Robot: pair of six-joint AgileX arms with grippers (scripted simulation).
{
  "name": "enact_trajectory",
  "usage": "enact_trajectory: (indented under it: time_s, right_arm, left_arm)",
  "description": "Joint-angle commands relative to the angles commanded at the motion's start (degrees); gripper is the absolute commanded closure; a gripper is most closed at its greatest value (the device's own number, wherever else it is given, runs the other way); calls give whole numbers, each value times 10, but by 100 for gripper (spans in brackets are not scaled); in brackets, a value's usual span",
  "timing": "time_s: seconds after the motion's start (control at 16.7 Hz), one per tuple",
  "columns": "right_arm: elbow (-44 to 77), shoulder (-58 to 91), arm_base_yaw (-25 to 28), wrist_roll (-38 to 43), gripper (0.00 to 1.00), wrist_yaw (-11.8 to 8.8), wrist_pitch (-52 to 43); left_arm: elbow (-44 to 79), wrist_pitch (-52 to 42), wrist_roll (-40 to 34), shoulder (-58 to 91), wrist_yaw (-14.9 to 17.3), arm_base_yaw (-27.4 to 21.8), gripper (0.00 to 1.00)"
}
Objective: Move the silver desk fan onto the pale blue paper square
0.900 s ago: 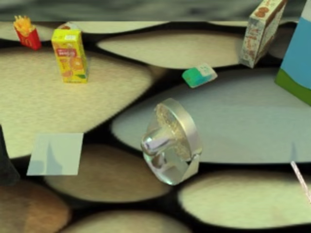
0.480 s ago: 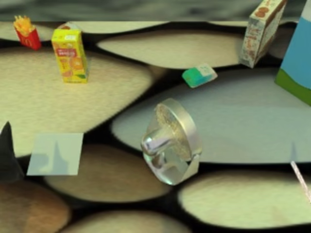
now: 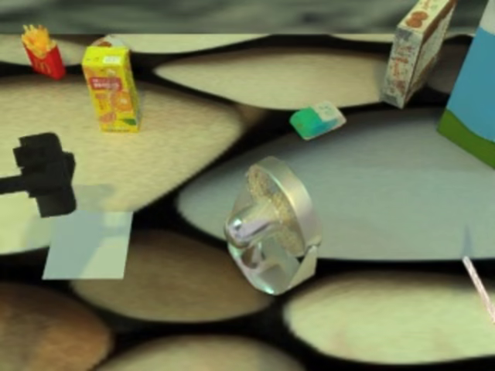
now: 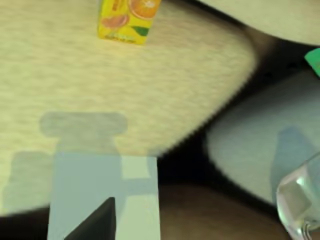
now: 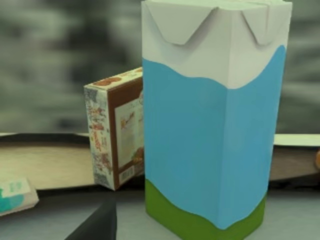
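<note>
The left gripper (image 3: pixel 48 174) hung over the table's left side, just above the far edge of the blue paper (image 3: pixel 87 245), and whether its fingers were parted or closed could not be told from any view. The fan (image 3: pixel 272 226) stood near the middle of the table, tilted on its base, grille turned up and away, chrome hub toward the near edge, well to the right of the gripper and apart from the paper. In the left wrist view only a corner of the fan (image 4: pixel 300 200) showed at the frame's edge, with the paper (image 4: pixel 105 195) right beneath the camera and the juice carton (image 4: pixel 127 20) beyond. Doing this reach well probably meant travelling across to the right while staying high enough to clear the fan's rim, then coming down on a part the fingers could span, likely the rim or the base rather than the smooth hub, which looked slippery. The tilt suggested the fan could rock or roll if nudged sideways. The right gripper was out of the top view, parked beside the milk carton (image 5: pixel 215 115) and a cereal box (image 5: pixel 115 132).
</note>
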Motion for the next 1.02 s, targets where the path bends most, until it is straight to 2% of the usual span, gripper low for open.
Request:
enact_trajectory:
  time_s: [0.6,1.02]
  right_arm:
    - [0,0,0,0,0,0,0]
    - [0,0,0,0,0,0,0]
  left_arm:
    - [580,-396,-322,558,-1,-183,0]
    - [900,-565,-502,839,-11,-266,0]
